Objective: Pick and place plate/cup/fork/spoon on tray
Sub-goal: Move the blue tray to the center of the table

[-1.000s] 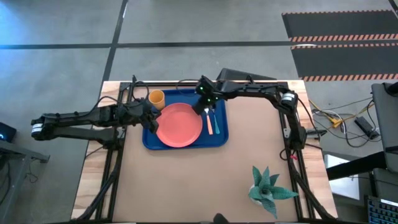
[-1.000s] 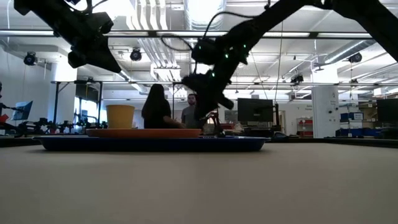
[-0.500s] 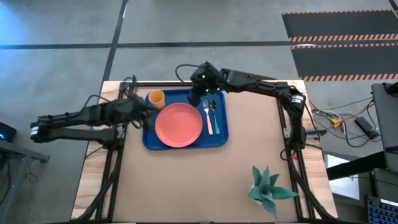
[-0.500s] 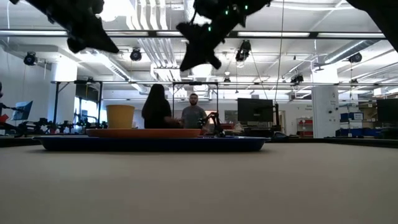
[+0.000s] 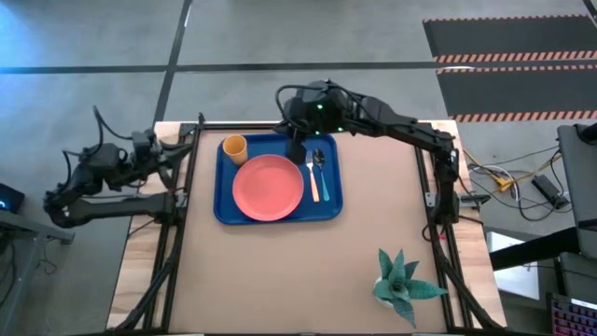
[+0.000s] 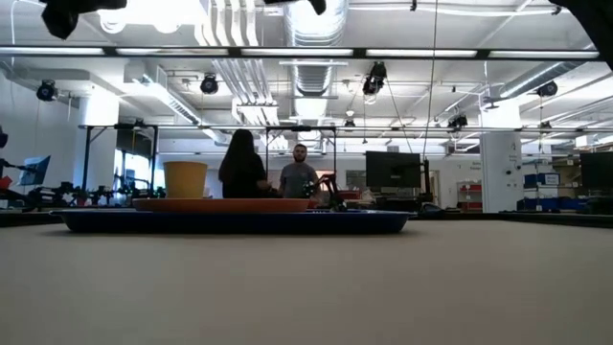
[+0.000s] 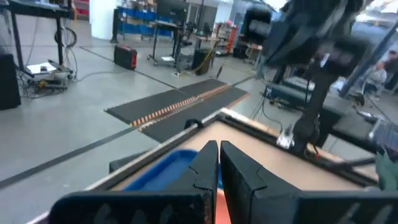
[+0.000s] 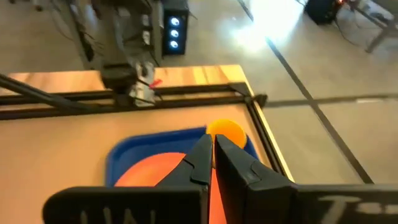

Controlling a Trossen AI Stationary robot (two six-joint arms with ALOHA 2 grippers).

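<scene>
The blue tray (image 5: 326, 207) lies at the table's far middle. The salmon-pink plate (image 5: 268, 187) lies flat on it, and the yellow-orange cup (image 5: 234, 147) stands upright in its far left corner. The orange-handled fork (image 5: 313, 183) and the teal-handled spoon (image 5: 323, 174) lie side by side on the tray, right of the plate. My right gripper (image 5: 298, 146) is shut and empty, high above the tray's far edge. My left gripper (image 5: 177, 147) is shut and empty at the table's left edge. Tray (image 6: 230, 221), plate (image 6: 220, 203) and cup (image 6: 185, 179) also show in the low view.
A small green potted plant (image 5: 401, 283) stands near the table's near right corner. Bare brown table lies in front of the tray. The black frame rails (image 5: 177, 233) run along the table's left and right sides. People stand in the room beyond the table (image 6: 299, 174).
My right gripper has risen from beside the spoon and gone toward the table's far edge, leaving the low view. My left gripper has risen and drawn back from the tray's left side toward the table's left edge. The dishes and cutlery have stayed still on the tray.
</scene>
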